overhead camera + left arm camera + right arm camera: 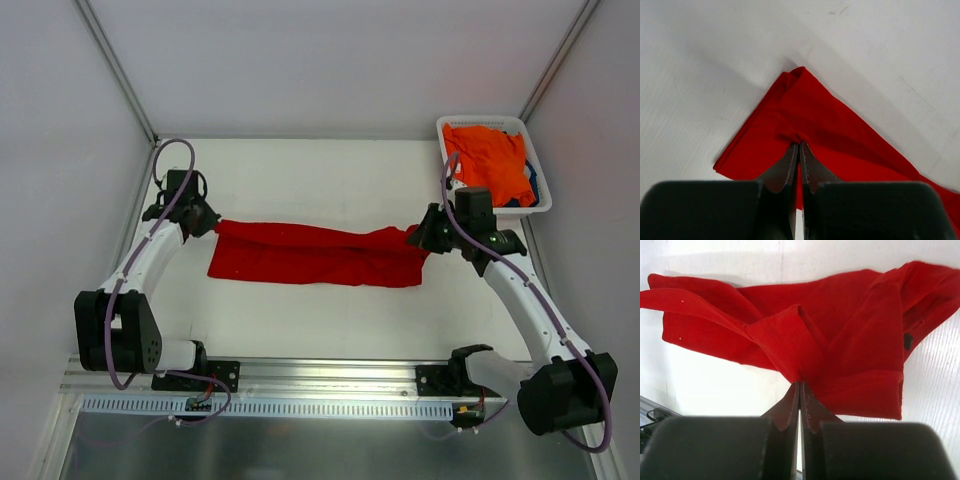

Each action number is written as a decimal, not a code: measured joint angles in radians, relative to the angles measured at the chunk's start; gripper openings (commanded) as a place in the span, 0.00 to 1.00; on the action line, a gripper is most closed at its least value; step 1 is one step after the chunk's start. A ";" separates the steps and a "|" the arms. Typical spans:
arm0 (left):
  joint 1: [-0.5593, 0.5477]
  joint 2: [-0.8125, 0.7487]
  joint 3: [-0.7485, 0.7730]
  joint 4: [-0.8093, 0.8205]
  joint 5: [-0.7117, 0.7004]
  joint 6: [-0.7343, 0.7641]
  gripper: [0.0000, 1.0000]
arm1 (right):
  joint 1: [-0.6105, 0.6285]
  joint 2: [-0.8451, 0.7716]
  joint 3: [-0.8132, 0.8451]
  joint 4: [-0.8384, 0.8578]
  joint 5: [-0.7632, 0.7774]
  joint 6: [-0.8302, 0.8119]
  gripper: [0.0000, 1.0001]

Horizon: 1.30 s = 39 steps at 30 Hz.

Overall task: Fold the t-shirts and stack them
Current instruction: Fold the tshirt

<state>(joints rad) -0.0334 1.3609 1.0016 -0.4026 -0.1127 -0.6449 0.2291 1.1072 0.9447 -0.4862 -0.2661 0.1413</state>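
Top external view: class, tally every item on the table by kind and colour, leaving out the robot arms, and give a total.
Bright red cloth t-shirt: 1
Bright orange cloth t-shirt: 1
Dark blue cloth, only a sliver showing: 1
White plastic basket: 1
Total: 4
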 measured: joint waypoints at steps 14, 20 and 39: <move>-0.020 -0.140 -0.137 -0.017 -0.003 -0.010 0.00 | 0.064 -0.090 -0.097 -0.045 0.019 0.041 0.00; -0.026 -0.165 -0.178 -0.032 -0.009 -0.021 0.00 | 0.094 -0.109 -0.144 -0.051 0.036 0.067 0.00; -0.026 -0.166 -0.282 -0.067 -0.084 -0.073 0.00 | 0.111 -0.158 -0.278 -0.084 0.177 0.159 0.00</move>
<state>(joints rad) -0.0589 1.1946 0.7197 -0.4698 -0.1967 -0.7181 0.3405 0.9497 0.6666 -0.5697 -0.0891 0.3000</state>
